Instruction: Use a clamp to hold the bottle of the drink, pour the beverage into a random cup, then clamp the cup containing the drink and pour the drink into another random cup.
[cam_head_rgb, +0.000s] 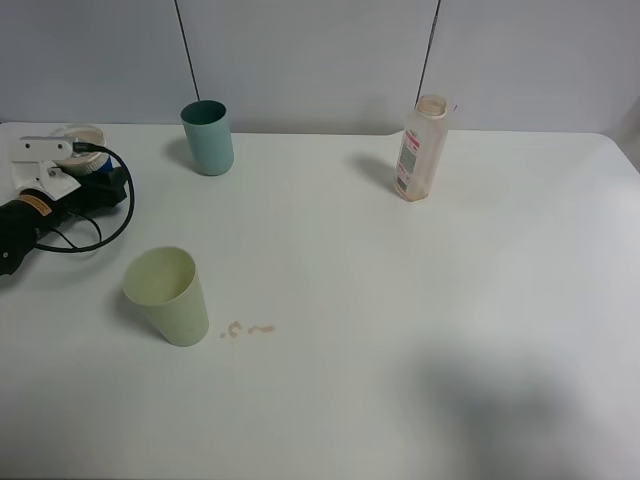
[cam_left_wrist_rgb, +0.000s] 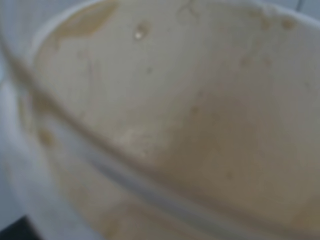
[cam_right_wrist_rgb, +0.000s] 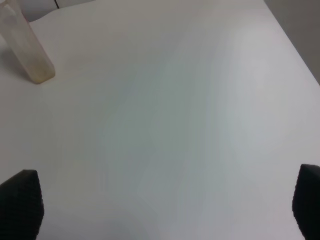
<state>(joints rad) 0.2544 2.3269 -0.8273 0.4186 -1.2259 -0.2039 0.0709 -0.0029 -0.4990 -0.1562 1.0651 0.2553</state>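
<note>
White tabletop (cam_head_rgb: 420, 330) carries everything the task needs, all of it standing upright. The bottle (cam_head_rgb: 421, 148) is at the far right, cap off, with a red-and-white label and what looks like very little liquid inside. The teal cup (cam_head_rgb: 207, 137) stands at the far left, and the pale yellow-green cup (cam_head_rgb: 167, 296) is nearer the camera on the left, with a few small brownish drops (cam_head_rgb: 247, 329) on the table just beside it.

Judging from this layout, the step in hand is the left gripper's work at the whitish cup by the left edge. The right gripper (cam_right_wrist_rgb: 165, 205) has its dark fingertips (cam_right_wrist_rgb: 20, 202) spread wide apart with nothing between them, and its wrist view shows the bottle well off toward the far side, so a long approach would remain for a grasp there. It should then come in level, centre the bottle's body between the jaws at about label height, and close only once both pads flank it (an open, light bottle will likely tip or skid if nudged on one side).

The left arm (cam_head_rgb: 40, 205) lies at the table's left edge by a stained whitish container (cam_left_wrist_rgb: 175, 115), which fills its wrist view; I cannot tell whether that gripper is open or closed.

For pouring, the teal cup seems the shorter carry.
</note>
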